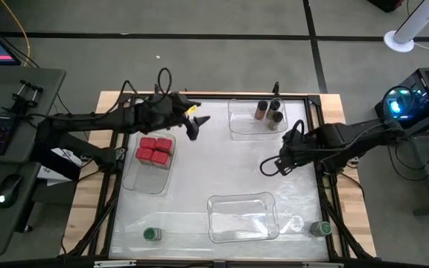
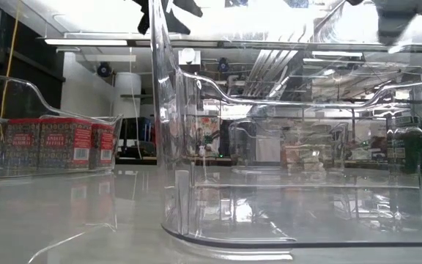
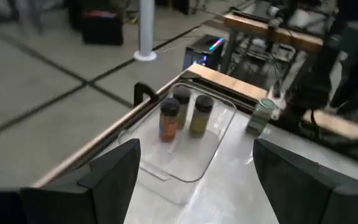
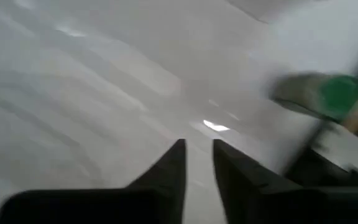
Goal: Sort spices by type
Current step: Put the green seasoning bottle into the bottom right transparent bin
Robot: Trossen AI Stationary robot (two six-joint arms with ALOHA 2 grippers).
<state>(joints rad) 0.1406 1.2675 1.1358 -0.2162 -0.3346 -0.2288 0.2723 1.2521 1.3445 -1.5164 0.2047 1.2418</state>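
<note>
Several red square-topped boxes (image 1: 153,149) (image 2: 50,143) stand in a clear tray on the table's left. Three brownish dark-lidded jars (image 1: 269,113) (image 3: 180,115) stand upright in a clear tray at the far edge. One green-lidded jar (image 1: 151,234) stands near the near-left corner, another (image 1: 320,228) near the near-right corner. My left gripper (image 1: 196,123) (image 3: 194,180) is open, above the table between the red boxes and the brownish jars. My right gripper (image 1: 269,165) (image 4: 197,149) hovers over bare table right of centre with only a narrow gap between its fingers. It holds nothing. A green-lidded jar (image 4: 319,93) shows beyond it.
A third clear tray (image 1: 242,217) (image 2: 269,183) lies at the near edge, with nothing in it. A black frame (image 1: 110,186) borders the table. The middle of the table between the three trays is bare. A keyboard and mouse sit on a side desk to the left.
</note>
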